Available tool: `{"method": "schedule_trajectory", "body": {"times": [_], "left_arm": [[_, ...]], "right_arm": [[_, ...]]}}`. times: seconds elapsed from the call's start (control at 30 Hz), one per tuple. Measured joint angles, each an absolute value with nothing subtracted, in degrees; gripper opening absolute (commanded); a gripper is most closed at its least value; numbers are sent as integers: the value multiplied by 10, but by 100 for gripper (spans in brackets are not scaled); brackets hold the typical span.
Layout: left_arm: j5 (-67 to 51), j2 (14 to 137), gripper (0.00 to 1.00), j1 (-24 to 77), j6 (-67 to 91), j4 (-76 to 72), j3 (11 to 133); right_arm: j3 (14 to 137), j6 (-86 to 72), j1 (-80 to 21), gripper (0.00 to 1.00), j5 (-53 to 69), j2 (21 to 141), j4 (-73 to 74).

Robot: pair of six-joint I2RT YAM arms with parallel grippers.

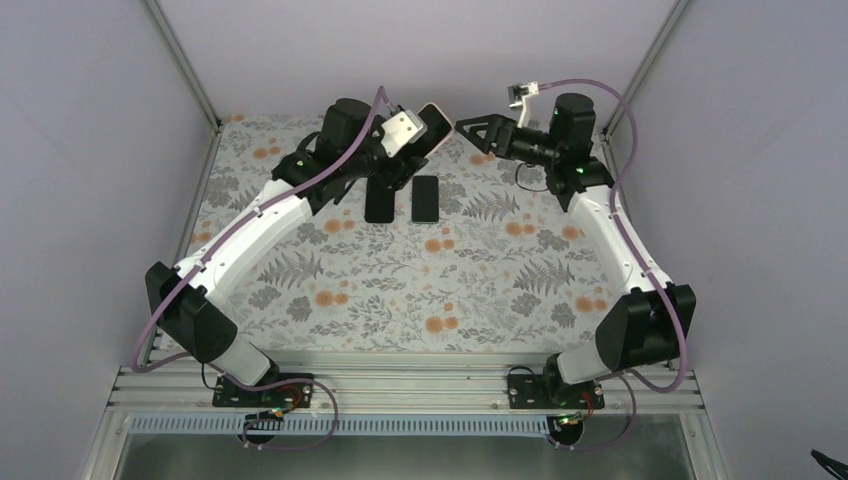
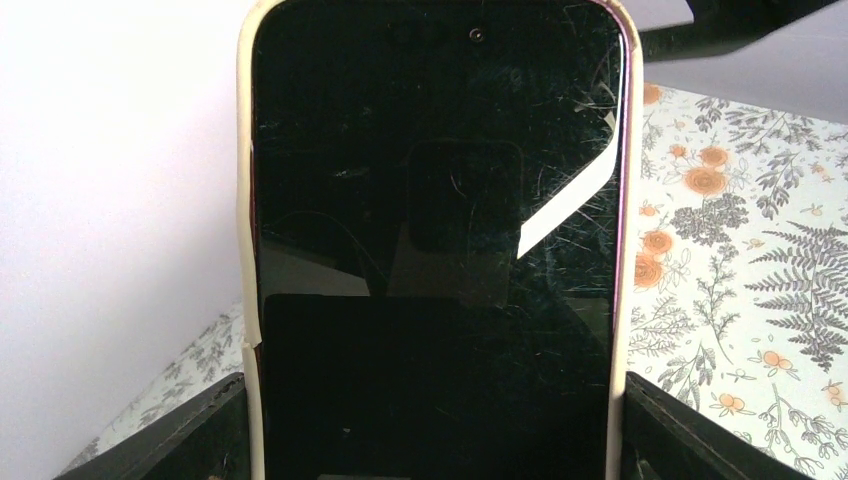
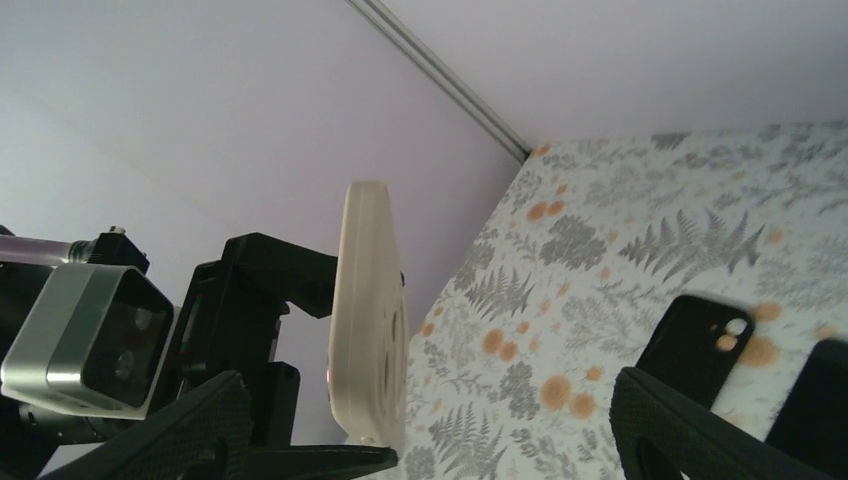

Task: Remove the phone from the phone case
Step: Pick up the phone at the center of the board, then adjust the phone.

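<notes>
The phone point(image 2: 435, 250) sits in its cream phone case point(image 3: 368, 320), held off the desk point(image 1: 400, 280) and clamped between the fingers point(image 2: 170, 440) of the left pincer point(image 2: 432, 445), with the screen toward that pincer's own camera. The phone's lower end runs off the bottom of the left wrist view, so how deep it reaches into the grip is not shown. The glass is dark, scratched and full of reflections, and nothing on it can be read. A small break shows in the case's left lip just above the left finger, but I cannot tell whether the phone is loose there. The right wrist view shows only the case's edge and back, with the camera holes faint, and the phone is hidden behind it. From above, the left wrist camera point(image 3: 85, 340) covers much of both.

The left arm stretches toward the back of the desk with its wrist raised, and the case stands roughly upright out of the pincer's tips. The right arm is stretched likewise, its wrist turned so the right pincer point(image 1: 468, 135) faces the back of the case, just beside it and not touching. Its fingers are spread wide and hold nothing.

On the desk below both pincers lie a black case point(image 3: 700, 345) with camera cut-outs and a second dark slab point(image 1: 425, 198). The slab is cut off at the edge of the right wrist view, and its upper face is hard to make out.
</notes>
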State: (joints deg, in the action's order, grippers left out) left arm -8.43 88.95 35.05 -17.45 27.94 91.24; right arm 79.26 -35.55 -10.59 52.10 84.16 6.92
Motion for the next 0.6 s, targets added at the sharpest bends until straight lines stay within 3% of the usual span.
{"method": "schedule_trajectory", "body": {"times": [0.6], "left_arm": [[-76,917,47,350,-141,276,940]], "right_arm": [[793,-412,-166,59,481,858,55]]}}
